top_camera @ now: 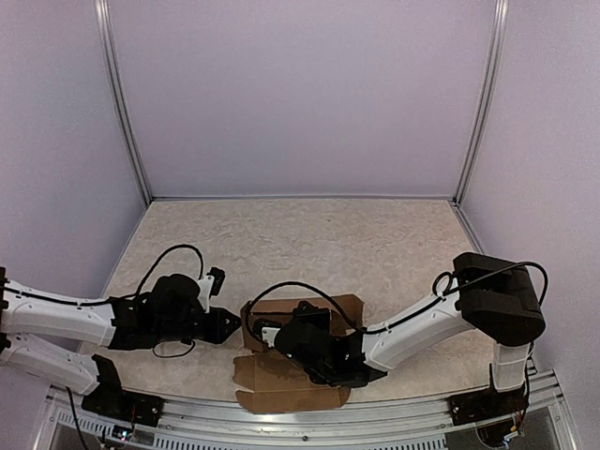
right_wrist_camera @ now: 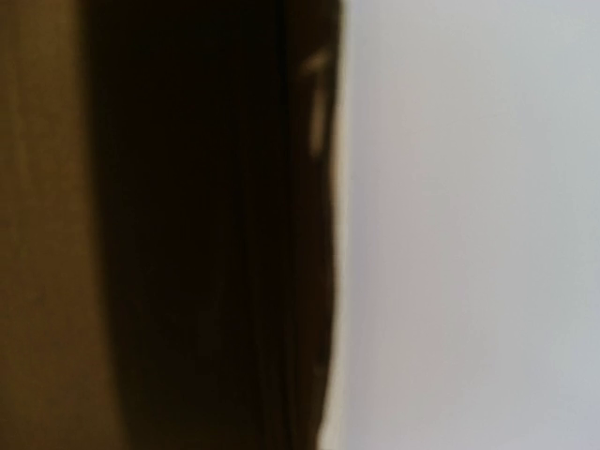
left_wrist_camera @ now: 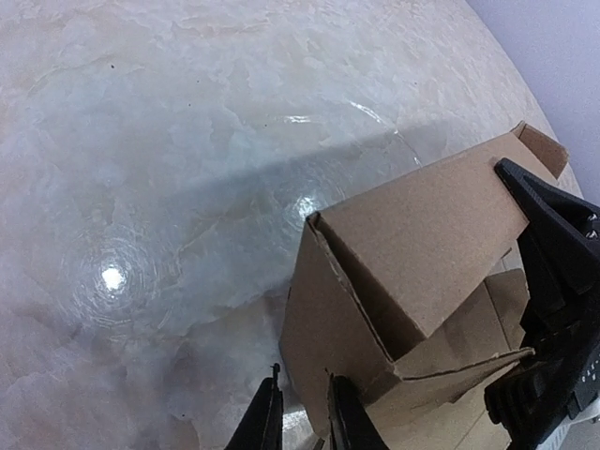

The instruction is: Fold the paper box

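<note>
The paper box (top_camera: pixel 305 370) is a plain brown cardboard piece, partly folded, near the table's front edge. In the left wrist view the paper box (left_wrist_camera: pixel 412 244) shows a raised side wall, a sloping top panel and a hollow between them. My left gripper (top_camera: pixel 232 326) sits at the box's left wall. Its fingers (left_wrist_camera: pixel 349 417) stand a little apart with the wall's edge between them, and the right one is over the cardboard. My right gripper (top_camera: pixel 274 339) reaches into the box from the right. Its black fingers (left_wrist_camera: pixel 548 216) stand apart, one along the top panel's edge. The right wrist view shows close, blurred cardboard (right_wrist_camera: pixel 47 234) and a pale wall.
The mottled beige table (top_camera: pixel 309 244) has purple walls on three sides, with metal posts (top_camera: pixel 122 103) at the back corners. A metal rail (top_camera: pixel 309 427) runs along the near edge by the arm bases. Black cables loop over both wrists.
</note>
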